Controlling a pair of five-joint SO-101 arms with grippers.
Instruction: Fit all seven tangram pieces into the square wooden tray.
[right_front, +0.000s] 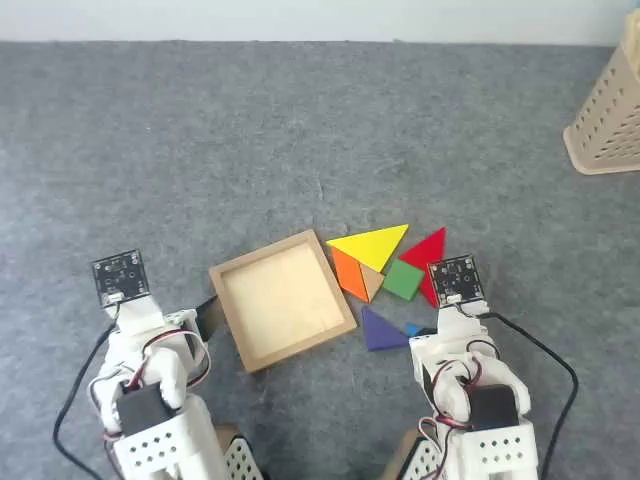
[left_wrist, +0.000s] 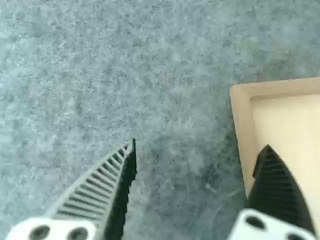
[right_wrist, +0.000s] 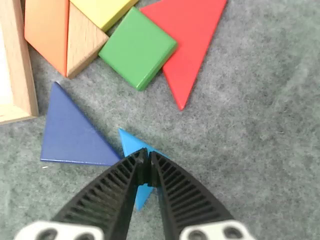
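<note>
Lying askew and empty on the carpet (right_front: 150, 150) between the two arms: the tray (right_front: 262, 252). Resting outside it, all on the carpet off its right side, seven pieces.

Clustering near the tray's far right corner: the yellow triangle (right_wrist: 100, 10), the orange piece (right_wrist: 47, 30) pressing flush against the wood triangle (right_wrist: 82, 42), and the green square (right_wrist: 137, 47) touching both the wood triangle and the red triangle (right_wrist: 192, 40). Lying nearer the arms, just beside the tray's near right corner, the navy triangle (right_wrist: 70, 135), meeting the blue triangle (right_wrist: 131, 144) at one point.

Hanging low with the left gripper (left_wrist: 200, 145), jaws wide apart and grasping nothing. Crossing the tray's rim with one finger (left_wrist: 275, 190), poising the other over bare carpet just beside that rim.

Pointing down with the right gripper (right_wrist: 146, 159), jaws pressed together tip to tip and pinching nothing. Hovering right over the blue triangle, covering its middle; touching it or not, cannot tell.

Standing well apart at the far right edge: a basket (right_front: 610, 110).
</note>
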